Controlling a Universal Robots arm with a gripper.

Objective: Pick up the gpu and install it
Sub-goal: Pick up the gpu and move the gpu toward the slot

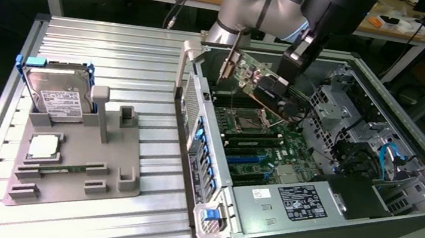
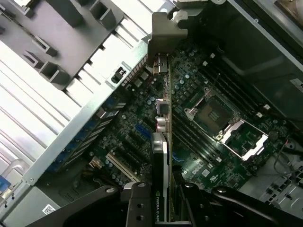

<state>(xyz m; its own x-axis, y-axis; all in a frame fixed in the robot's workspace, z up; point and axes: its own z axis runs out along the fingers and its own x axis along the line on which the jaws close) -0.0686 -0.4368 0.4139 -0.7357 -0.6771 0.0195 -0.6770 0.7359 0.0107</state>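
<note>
Gripper (image 1: 286, 70) clamped on upper edge of gpu (image 1: 268, 92). Card held on edge, tilted, over motherboard (image 1: 266, 143) inside open computer case (image 1: 393, 223). Hard drive (image 1: 58, 98) stands in grey fixture (image 1: 79, 164) on bench (image 1: 109, 41), exterior view's left.

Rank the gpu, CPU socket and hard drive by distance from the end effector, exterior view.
1. gpu: gripped by the end effector, above the motherboard.
2. CPU socket: below, inside the case.
3. hard drive: outside the case, at the exterior view's left.

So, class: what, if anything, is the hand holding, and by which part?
The thin green circuit card with a black cooler, clamped by the hand at its upper edge.
</note>
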